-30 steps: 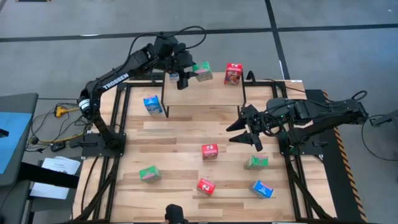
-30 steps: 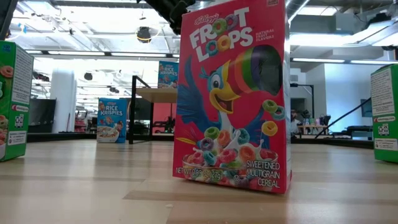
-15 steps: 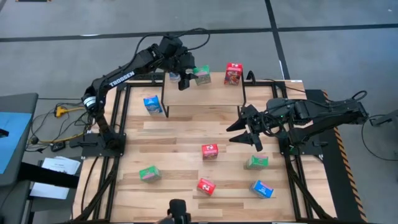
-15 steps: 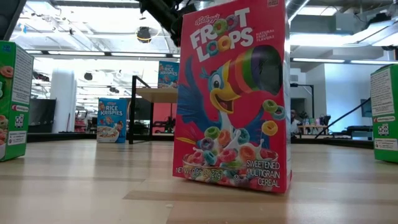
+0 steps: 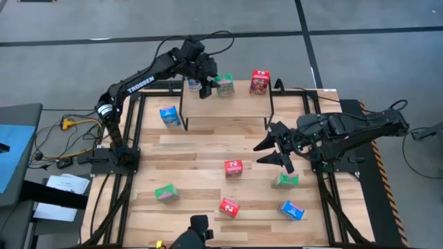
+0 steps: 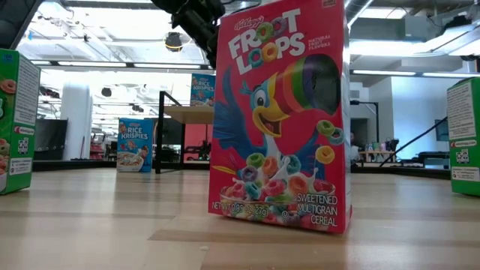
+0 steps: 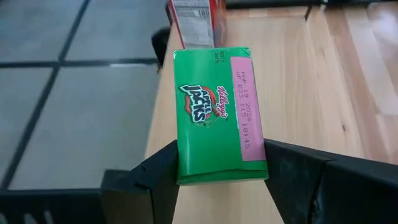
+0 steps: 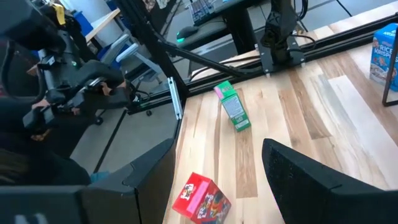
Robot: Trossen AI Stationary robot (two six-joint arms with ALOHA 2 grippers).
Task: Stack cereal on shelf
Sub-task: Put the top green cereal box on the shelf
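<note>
My left gripper (image 5: 213, 86) is shut on a green cereal box (image 7: 217, 118) over the far part of the shelf (image 5: 228, 104), between a blue box (image 5: 194, 84) and a red box (image 5: 259, 81) that stand on the board. Whether the green box's bottom touches the board I cannot tell. My right gripper (image 5: 275, 146) hangs open over the table's right half with nothing between its fingers. Several more boxes stand on the tabletop: blue (image 5: 169, 115), red (image 5: 233, 167), green (image 5: 285, 180), green (image 5: 166, 193), red (image 5: 229, 206), blue (image 5: 291, 209). My left gripper pinches the green box between its two fingers (image 7: 163, 177), one on each broad face, at the box's upper part (image 7: 186, 171) near the narrow side closest to the wrist. The fingers slant down from the table's left. The box stands upright, printed top up.
The shelf's black legs (image 5: 183, 111) stand on the tabletop. In the low view a red box (image 6: 277, 112) fills the middle. In the right wrist view a person's hands (image 8: 62, 81) grip control handles beyond the table.
My left gripper has sunk toward the shelf board with the green box, and the arm has swung a little toward the table's far edge. The box has stayed upright in the hold.
</note>
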